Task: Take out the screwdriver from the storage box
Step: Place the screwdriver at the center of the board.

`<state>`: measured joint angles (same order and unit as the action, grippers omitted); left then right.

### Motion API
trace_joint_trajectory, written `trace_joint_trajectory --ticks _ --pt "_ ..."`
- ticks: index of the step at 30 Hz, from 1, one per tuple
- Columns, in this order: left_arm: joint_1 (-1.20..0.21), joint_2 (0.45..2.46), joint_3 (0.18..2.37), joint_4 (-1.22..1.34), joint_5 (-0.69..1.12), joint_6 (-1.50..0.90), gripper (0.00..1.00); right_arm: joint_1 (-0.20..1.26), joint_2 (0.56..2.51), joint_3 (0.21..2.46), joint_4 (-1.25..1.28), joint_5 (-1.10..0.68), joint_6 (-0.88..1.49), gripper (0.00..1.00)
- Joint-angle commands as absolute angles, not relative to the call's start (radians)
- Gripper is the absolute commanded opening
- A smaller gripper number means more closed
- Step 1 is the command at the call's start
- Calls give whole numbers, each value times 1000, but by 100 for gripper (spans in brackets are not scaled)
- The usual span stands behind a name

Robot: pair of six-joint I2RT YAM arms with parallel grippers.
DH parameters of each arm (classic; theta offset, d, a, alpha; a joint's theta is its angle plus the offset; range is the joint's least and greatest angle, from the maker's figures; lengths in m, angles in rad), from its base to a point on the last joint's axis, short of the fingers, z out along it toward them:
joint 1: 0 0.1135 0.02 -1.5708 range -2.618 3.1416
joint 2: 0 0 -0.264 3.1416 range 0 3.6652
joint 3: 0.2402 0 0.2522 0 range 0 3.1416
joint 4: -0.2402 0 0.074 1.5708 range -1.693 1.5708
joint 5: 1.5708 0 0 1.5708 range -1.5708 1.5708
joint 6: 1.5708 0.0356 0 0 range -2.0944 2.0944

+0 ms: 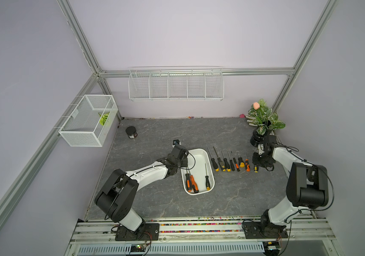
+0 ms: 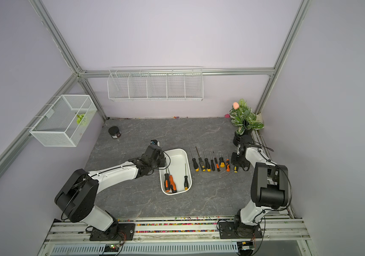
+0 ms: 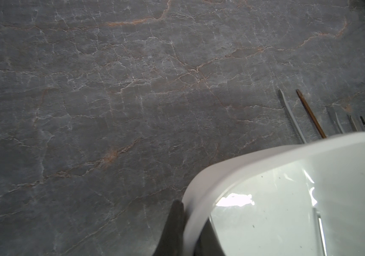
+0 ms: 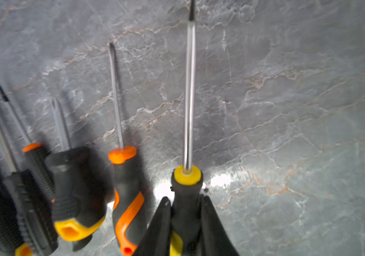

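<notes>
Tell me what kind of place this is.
Probably a robot test cell, not a real workshop: bare lilac walls on an aluminium frame, a left arm and right arm bolted to a front rail, screwdrivers lined up beside a white tub on a stone-look table.

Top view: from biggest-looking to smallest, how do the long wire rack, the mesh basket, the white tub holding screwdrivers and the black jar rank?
1. Long wire rack
2. Mesh basket, not far behind
3. White tub
4. Black jar
Rack and basket hang above the table, probably nearer the camera, so their lead is unsure.
</notes>
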<state>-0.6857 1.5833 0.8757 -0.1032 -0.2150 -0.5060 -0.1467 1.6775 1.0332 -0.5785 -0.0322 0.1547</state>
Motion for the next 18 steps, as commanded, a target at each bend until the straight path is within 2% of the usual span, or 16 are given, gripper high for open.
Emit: trace_joint_trajectory --ticks 1,18 --pt "-691 1560 856 -80 -218 -494 0 -150 1704 1062 -565 -56 140 0" --pt "-690 1568 859 -80 -218 -499 0 -115 1808 1128 -586 -43 118 0"
